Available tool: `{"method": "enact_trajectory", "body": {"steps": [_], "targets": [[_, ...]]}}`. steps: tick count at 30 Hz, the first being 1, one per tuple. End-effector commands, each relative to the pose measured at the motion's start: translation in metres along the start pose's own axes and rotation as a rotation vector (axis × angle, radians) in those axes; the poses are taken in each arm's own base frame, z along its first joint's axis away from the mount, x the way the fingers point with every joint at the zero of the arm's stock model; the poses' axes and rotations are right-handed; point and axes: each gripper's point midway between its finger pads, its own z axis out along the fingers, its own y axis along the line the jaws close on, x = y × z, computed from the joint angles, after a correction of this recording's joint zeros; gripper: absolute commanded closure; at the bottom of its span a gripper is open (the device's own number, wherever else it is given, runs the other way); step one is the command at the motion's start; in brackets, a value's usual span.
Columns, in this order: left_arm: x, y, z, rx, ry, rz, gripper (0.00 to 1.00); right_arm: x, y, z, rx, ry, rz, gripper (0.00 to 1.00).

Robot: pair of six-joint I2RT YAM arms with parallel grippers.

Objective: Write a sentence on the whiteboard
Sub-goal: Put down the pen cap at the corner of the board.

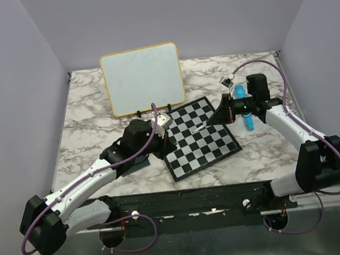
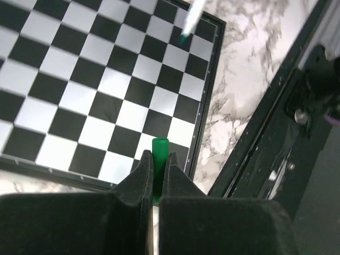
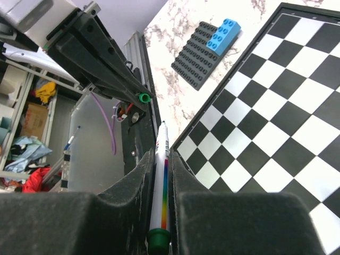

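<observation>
The whiteboard (image 1: 143, 79) stands propped at the back of the marble-patterned table (image 1: 91, 120), just behind the far corner of the chessboard (image 1: 201, 139). Its white face looks bare from here. I can't find a single stroke of the sentence on it, so by my reckoning none of the writing is done.

What does look settled is the preparation. The right gripper (image 3: 162, 156) is clamped on a white marker (image 3: 162, 186) with a rainbow stripe along its body. Its green butt end sits back between the fingers and its tip points out over the chessboard, apart from the whiteboard. The left gripper (image 2: 158, 159) is pinched tight on a small green cap (image 2: 160, 154), which it holds above the chessboard's left edge. The marker's bare teal tip shows at the top of the left wrist view, well clear of the cap. So the pen is uncapped, with 1 piece in each gripper.

Everything else is left, as I judge it: the marker has to go across to the board, the tip has to meet the surface, and all the words have to be written.

Further out, a grey brick plate (image 3: 204, 48) with 1 blue brick (image 3: 223, 33) on it lies on the marble just beside the chessboard.
</observation>
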Motion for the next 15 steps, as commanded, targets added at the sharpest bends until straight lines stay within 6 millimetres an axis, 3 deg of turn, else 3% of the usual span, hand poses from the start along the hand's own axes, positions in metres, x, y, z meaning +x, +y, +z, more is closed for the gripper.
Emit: {"method": "enact_trajectory", "body": {"steps": [1, 2, 4, 5, 12, 13, 15], "targets": [[0.017, 0.029, -0.007, -0.21, -0.081, -0.263, 1.0, -0.006, -0.008, -0.009, 0.075, -0.027, -0.034, 0.99], [0.035, 0.041, -0.008, -0.275, -0.074, -0.334, 1.0, -0.006, -0.008, -0.009, 0.081, -0.027, -0.036, 0.99], [0.044, 0.064, -0.017, -0.429, -0.138, -0.468, 1.0, -0.007, -0.009, -0.01, 0.09, -0.031, -0.038, 1.0], [0.06, 0.074, -0.02, -0.485, -0.133, -0.508, 1.0, -0.007, -0.009, -0.01, 0.09, -0.031, -0.04, 0.99], [0.07, 0.122, -0.034, -0.719, -0.203, -0.647, 1.0, -0.007, -0.01, -0.01, 0.095, -0.029, -0.037, 0.99], [0.083, 0.131, -0.036, -0.788, -0.152, -0.655, 1.0, -0.007, -0.011, -0.01, 0.098, -0.029, -0.037, 1.0], [0.075, 0.142, -0.04, -0.843, -0.138, -0.644, 1.0, -0.007, -0.011, -0.01, 0.098, -0.029, -0.035, 0.99]]}}
